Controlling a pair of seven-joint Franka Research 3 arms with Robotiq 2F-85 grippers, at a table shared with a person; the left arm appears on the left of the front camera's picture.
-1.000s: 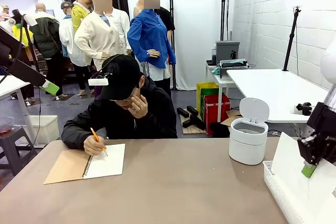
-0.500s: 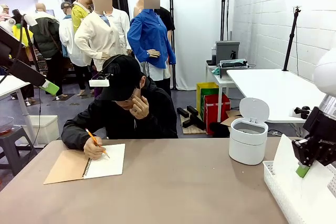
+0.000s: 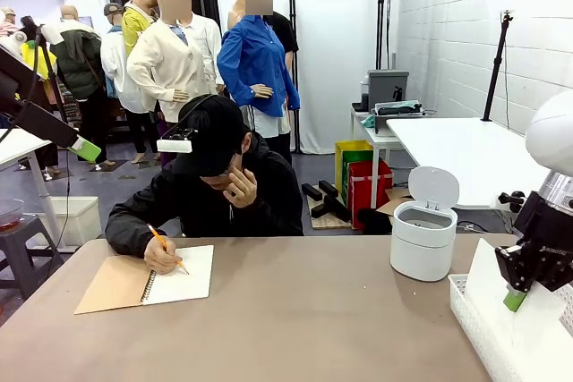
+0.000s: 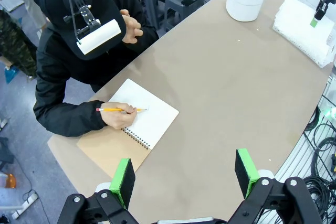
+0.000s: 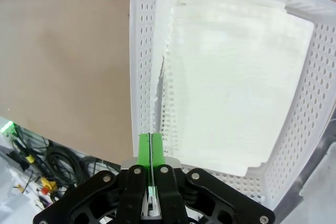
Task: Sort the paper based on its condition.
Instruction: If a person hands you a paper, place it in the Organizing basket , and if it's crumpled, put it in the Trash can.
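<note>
A smooth white sheet of paper (image 3: 484, 280) stands on edge over the white basket (image 3: 469, 328) at the table's right end, leaning on its rim. My right gripper (image 3: 513, 300) is shut on the sheet's upper edge. In the right wrist view the green pads (image 5: 144, 150) pinch the sheet (image 5: 159, 72) edge-on, above the basket (image 5: 137, 66), where flat white paper (image 5: 231, 82) lies. My left gripper (image 4: 184, 177) hangs open and empty high above the table's near side. The left wrist view also shows the right gripper (image 4: 317, 11) at the basket (image 4: 302, 32).
A person at the far side writes with a pencil (image 3: 167, 245) in a tan-covered spiral notebook (image 3: 179, 275). A white bin (image 3: 423, 239) with its lid up stands at the far right, just behind the basket. Bare tabletop (image 3: 313, 310) lies between notebook and basket.
My right gripper has shifted a little left and down with the sheet, lowering it toward the basket. The person's head has moved slightly. The left arm holds still.
</note>
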